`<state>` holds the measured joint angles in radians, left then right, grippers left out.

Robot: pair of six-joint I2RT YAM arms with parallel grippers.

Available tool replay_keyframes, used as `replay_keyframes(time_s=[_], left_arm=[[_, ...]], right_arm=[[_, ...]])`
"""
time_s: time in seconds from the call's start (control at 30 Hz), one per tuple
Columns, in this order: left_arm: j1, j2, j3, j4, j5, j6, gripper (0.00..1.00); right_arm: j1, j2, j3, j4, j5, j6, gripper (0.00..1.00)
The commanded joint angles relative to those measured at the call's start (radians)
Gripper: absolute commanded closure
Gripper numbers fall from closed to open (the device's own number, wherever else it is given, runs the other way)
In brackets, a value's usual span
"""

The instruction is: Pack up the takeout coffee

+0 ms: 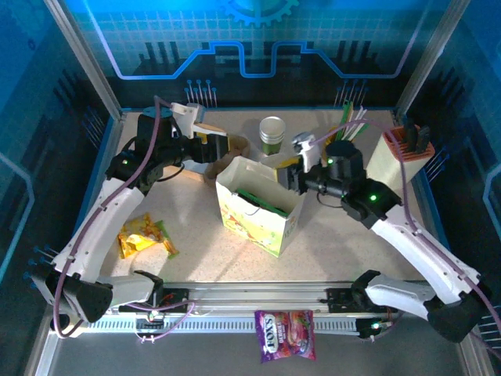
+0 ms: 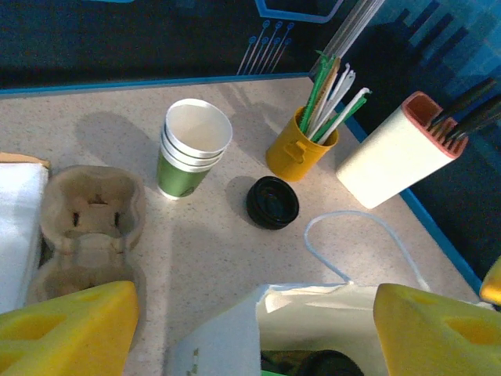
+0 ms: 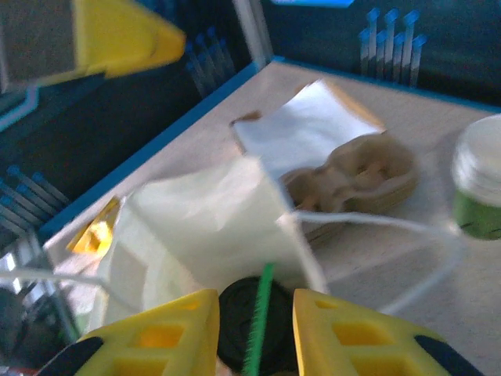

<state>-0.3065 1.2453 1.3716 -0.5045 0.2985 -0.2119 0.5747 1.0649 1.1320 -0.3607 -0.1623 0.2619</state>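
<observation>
**Speckled Table, Blue Booth: Coffee Sits in the Bag**

Speckled beige table lies inside a blue-lit booth, with a flower-printed white paper bag standing open near its middle. The takeout coffee cup is down inside that bag, and only its round black lid can be seen.

The right gripper hangs over the bag's mouth with its yellow fingers a narrow gap apart. A thin green strip lies in the bag below the gap and touches neither finger. The lid lies below the fingers, partly hidden behind them.

The left gripper hovers at the bag's far-left side, jaws spread wide and holding nothing.

On the table behind the bag are:
- a stack of unlidded paper cups, white above and green below
- a loose black lid just beside the stack
- a yellow cup of straws
- a white utensil holder with an orange rim
- a cardboard cup carrier to the left

Yellow snack packets lie near the left arm.
</observation>
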Motion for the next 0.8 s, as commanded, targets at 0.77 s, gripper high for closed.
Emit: replay_keyframes(time_s=[0.77], left_arm=[[-0.022, 0.040, 0.031, 0.083, 0.142, -0.158, 0.20]], right_arm=[[-0.587, 0.677, 0.499, -0.213, 0.447, 0.036, 0.55]])
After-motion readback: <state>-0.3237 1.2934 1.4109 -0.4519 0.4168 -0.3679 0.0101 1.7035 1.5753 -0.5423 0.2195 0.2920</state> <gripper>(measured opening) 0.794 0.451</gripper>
